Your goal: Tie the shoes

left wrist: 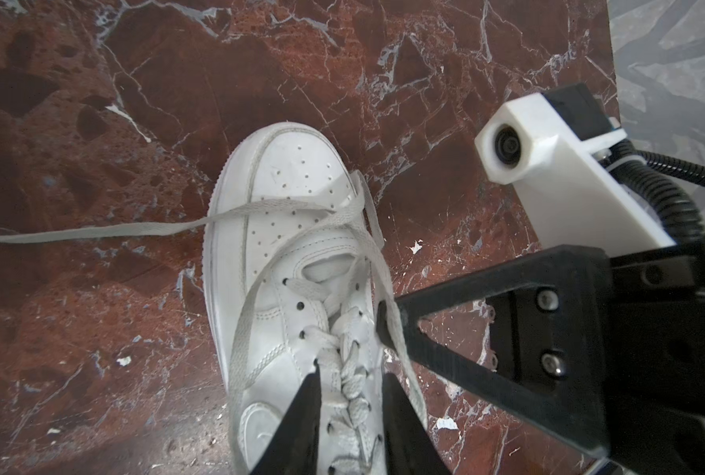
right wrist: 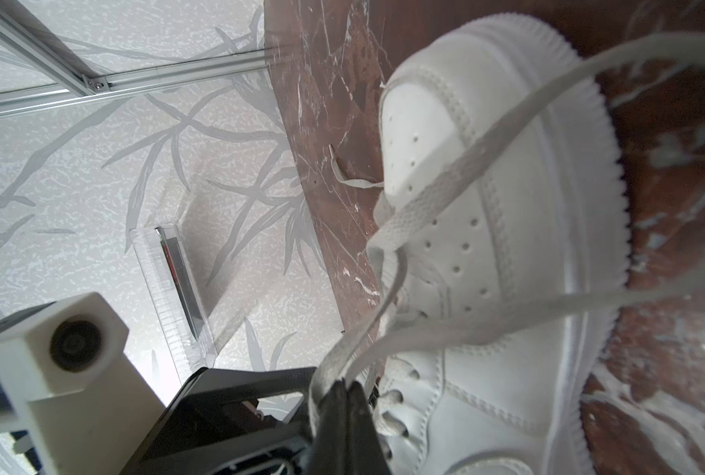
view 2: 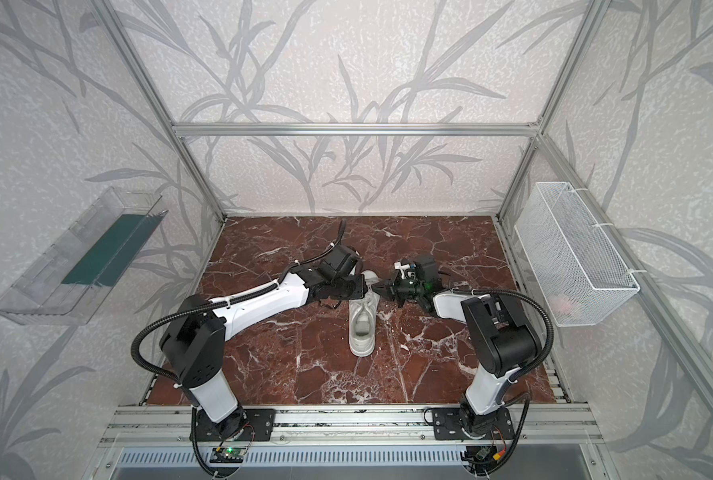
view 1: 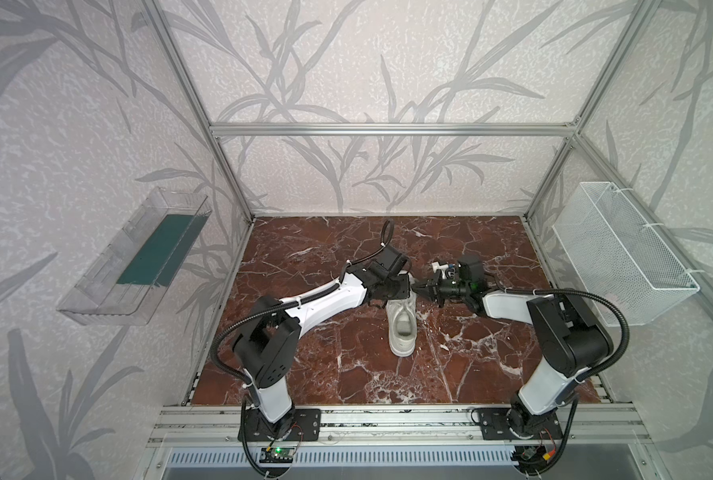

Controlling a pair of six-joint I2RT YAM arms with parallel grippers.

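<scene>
Your R gripper pinches the flat lace of the white sneaker as your L gripper, jaws part-spread, straddles its laced tongue on red marble tabletop.

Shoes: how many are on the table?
1. The white shoe sits in the middle of the table, toe toward the back wall. No other shoe shows in any view.

The left claw straddles the laced tongue of the sneaker; the right claw pinches a lace.
</scene>
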